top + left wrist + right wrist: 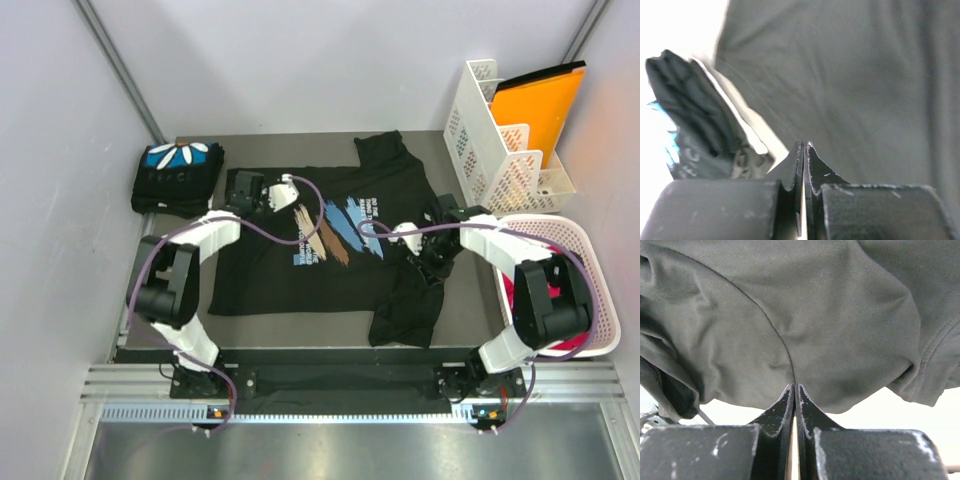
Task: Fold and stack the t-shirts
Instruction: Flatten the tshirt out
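Note:
One black t-shirt [330,250] lies spread out in the middle of the table, its blue-and-tan brush-stroke print facing up and its right side bunched. A second t-shirt [178,178] sits folded at the back left, blue print with white petals on top. My left gripper [250,188] is shut over the spread shirt's hem end; in the left wrist view its tips [804,145] meet over the cloth [850,90], with the folded shirt [685,125] to the left. My right gripper [432,262] is shut at the bunched right side, its tips [794,386] against a seam of the cloth [815,315].
A white slotted rack [500,140] holding an orange folder [540,100] stands at the back right. A white laundry basket [590,300] with something red inside sits at the right edge. Walls close in the left, back and right sides.

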`<state>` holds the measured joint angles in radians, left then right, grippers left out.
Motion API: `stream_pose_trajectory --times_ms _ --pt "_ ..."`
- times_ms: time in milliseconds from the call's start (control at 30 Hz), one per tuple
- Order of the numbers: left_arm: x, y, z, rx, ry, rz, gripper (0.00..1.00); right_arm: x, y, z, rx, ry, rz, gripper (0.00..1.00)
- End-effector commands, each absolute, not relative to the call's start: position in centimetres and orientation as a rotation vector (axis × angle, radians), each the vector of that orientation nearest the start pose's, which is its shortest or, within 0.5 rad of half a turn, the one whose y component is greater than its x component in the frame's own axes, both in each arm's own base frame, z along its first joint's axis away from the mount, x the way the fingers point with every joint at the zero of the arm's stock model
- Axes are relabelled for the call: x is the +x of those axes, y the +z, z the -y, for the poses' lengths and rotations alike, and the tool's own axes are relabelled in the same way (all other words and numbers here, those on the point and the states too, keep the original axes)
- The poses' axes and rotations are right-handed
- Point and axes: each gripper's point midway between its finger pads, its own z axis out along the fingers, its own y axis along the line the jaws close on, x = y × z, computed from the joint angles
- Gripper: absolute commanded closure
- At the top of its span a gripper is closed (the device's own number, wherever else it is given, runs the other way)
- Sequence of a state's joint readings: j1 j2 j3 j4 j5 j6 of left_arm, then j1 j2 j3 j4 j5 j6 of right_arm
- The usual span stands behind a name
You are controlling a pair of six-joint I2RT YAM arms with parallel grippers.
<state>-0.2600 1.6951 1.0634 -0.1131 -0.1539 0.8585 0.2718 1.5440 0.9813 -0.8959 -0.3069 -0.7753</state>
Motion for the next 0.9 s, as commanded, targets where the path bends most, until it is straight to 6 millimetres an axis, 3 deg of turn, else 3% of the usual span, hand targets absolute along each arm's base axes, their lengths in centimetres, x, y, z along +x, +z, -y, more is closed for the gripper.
stream_pose_trajectory --times_ms 0,100,300,533,867 --pt "47.4 8.3 4.4 1.084 0.595 -2.037 1.0 24.1 4.2 -9.4 -1.446 0.406 -2.512 1.0" --pt "48.7 7.2 4.0 1.065 0.622 -2.046 1.0 24.0 3.5 -9.5 -1.45 0.426 -2.526 1.0" --pt "52.0 7.4 3.2 0.976 0.582 -2.083 1.0 24.1 3.4 -9.6 -1.445 0.436 -2.534 1.0" --pt "53.1 6.2 2.4 1.001 0.603 -2.124 1.0 24.1 3.0 -9.8 -1.454 0.454 -2.545 1.0" --pt "52.5 3.4 2.0 1.025 0.596 -2.219 1.0 24.3 3.1 -9.7 -1.462 0.445 -2.539 1.0"
